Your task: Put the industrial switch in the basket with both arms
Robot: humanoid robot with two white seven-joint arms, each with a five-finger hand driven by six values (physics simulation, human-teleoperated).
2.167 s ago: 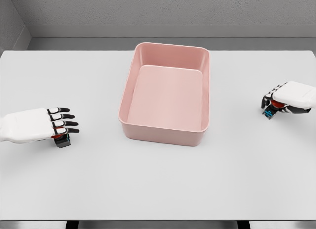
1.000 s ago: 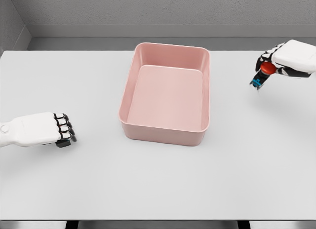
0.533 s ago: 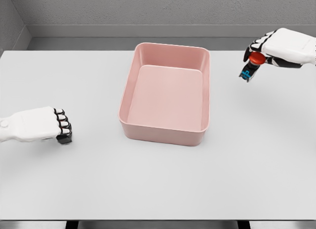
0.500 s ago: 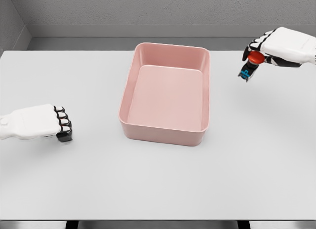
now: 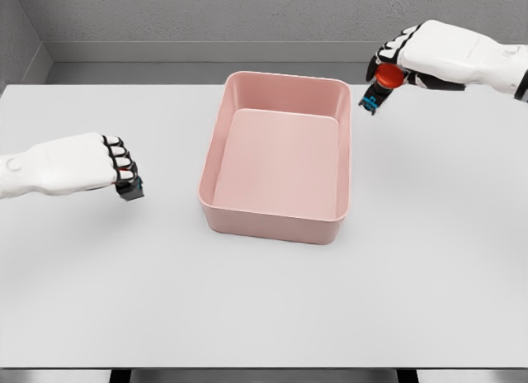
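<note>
A pink rectangular basket (image 5: 216, 162) stands in the middle of the white table (image 5: 264, 300), with nothing inside it. My right hand (image 5: 394, 63) hangs in the air just beyond the basket's far right corner, shut on an industrial switch (image 5: 379, 87) with a red button and a blue-black body pointing down. To the left of the basket, my left hand (image 5: 115, 170) is lifted off the table and shut on a second switch (image 5: 132, 188). Only that switch's dark lower end with a blue spot shows under the curled fingers.
A grey wall runs behind the table's far edge. The table's front edge lies near the bottom of the head view.
My right hand has carried its switch up and left toward the basket's far right corner. My left hand has closed on its switch, lifted it and moved right toward the basket.
</note>
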